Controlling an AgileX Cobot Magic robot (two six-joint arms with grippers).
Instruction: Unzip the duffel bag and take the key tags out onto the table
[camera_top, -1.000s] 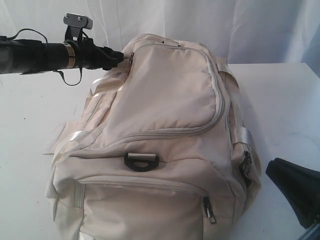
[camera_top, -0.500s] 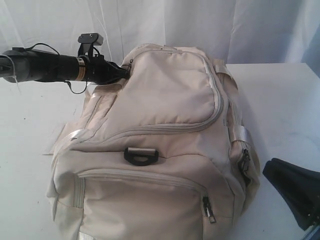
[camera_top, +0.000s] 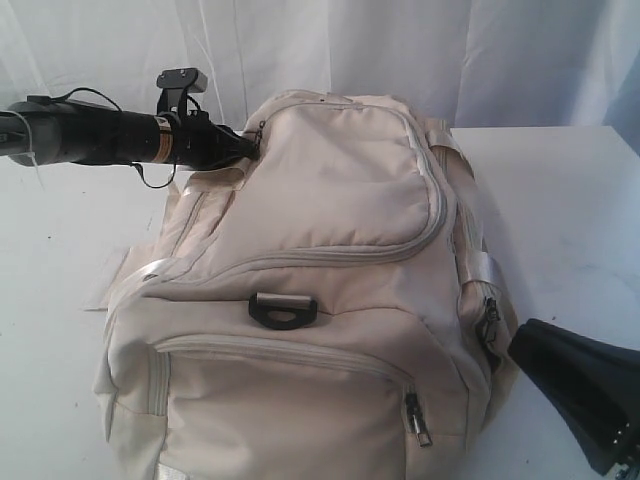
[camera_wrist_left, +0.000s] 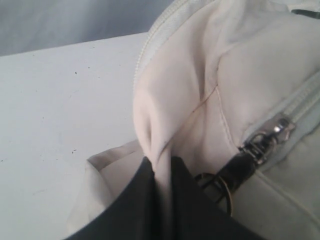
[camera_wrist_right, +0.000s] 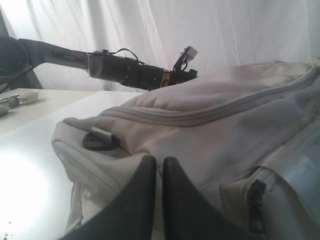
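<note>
Bulky cream-beige duffel bag (camera_top: 330, 300) (visible zippers all closed) in the middle of the white table (camera_top: 560, 200)

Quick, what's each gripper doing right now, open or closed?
Left gripper: closed, pinching a fold of the duffel bag fabric.
Right gripper: closed; it holds nothing.

- The middle of the table (camera_top: 560, 200) is filled by the big duffel bag (camera_top: 330, 300).
- Bare table is seen to the right of the bag, where a hand could be moved.
- The bare table on the left is crossed higher up by the left arm (camera_top: 90, 135).
- The back is closed off by the white curtain (camera_top: 350, 50).
- The bag's back corner is taken by the left gripper (camera_top: 248, 143), which is closed on a fold of cloth.
- The near right is blocked by the right gripper (camera_top: 525, 350), close by the bag's end.
</note>
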